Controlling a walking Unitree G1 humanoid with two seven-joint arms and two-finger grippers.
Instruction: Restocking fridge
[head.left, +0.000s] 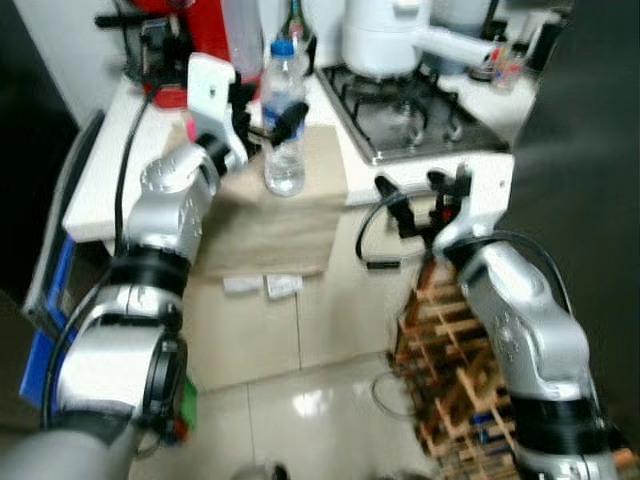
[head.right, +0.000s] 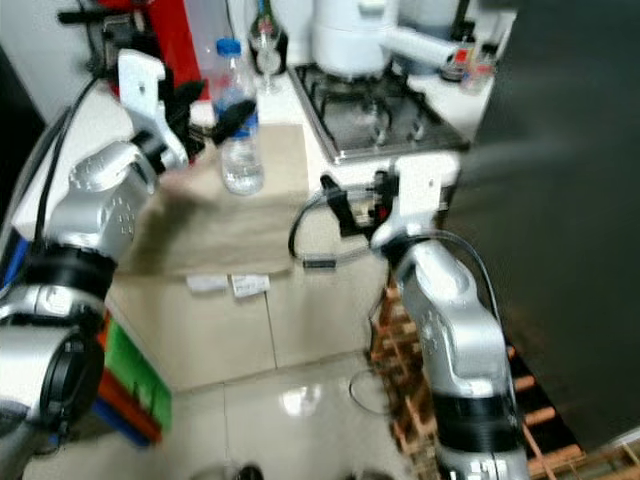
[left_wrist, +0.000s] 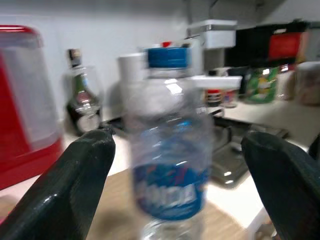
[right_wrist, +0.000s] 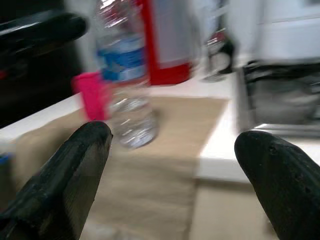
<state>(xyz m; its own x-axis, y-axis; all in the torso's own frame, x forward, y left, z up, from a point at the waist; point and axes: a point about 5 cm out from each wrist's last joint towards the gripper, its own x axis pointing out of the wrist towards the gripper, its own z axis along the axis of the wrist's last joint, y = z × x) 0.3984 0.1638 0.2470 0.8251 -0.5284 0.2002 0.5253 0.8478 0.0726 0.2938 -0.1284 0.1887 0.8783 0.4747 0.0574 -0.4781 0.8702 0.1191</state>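
Clear plastic, blue-capped, the water bottle (head.left: 284, 120) stands upright on the brown cloth (head.left: 285, 215) beside the stove (head.left: 415, 110). The left gripper (head.left: 268, 118) has its fingers spread wide just short of the bottle, gripping nothing yet. The right gripper (head.left: 412, 190) hangs open below the stove's front edge, empty. A crooked close could tip the bottle; snagged cloth might slide off the counter.

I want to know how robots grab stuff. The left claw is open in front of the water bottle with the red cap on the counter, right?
Almost. The cap is blue, not red, as the left wrist view shows. The rest holds: the left claw is open in front of the bottle, which stands on the counter.
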